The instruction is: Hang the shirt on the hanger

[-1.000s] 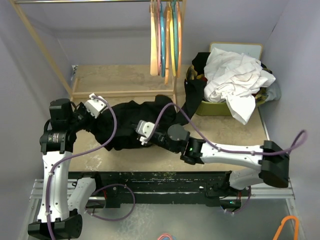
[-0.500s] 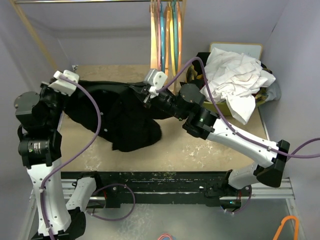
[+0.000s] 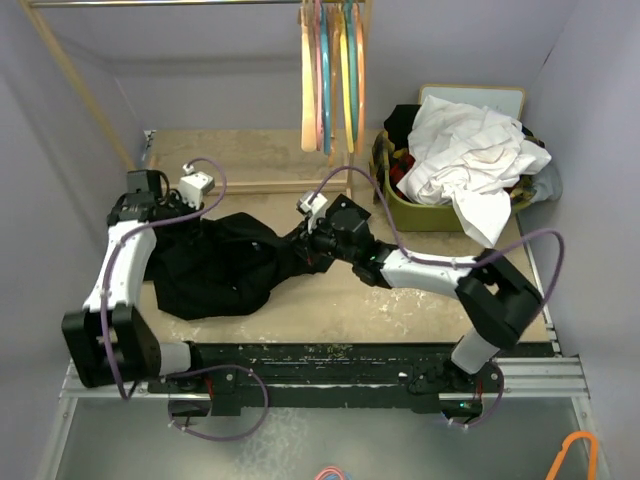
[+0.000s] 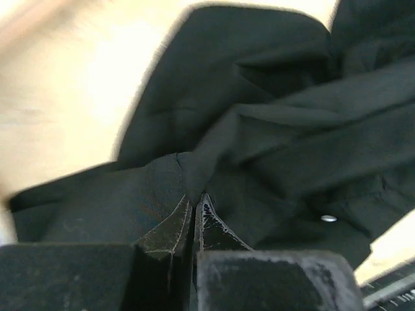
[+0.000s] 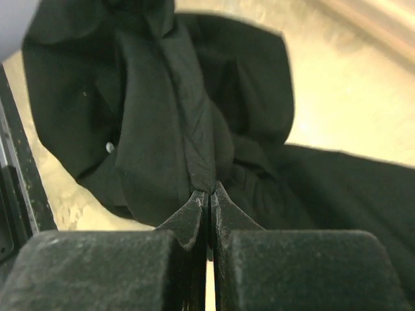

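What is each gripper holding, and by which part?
Both pinch folds of the shirt: left gripper near its left end, right gripper at its right end.

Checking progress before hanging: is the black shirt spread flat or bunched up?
Bunched. The shirt lies crumpled in folds on the table, pinched at opposite sides by the left tool and right tool.

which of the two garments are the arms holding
The black shirt on the table: the left gripper and right gripper each have jaws shut on its fabric. The white garment lies heaped in the basket.
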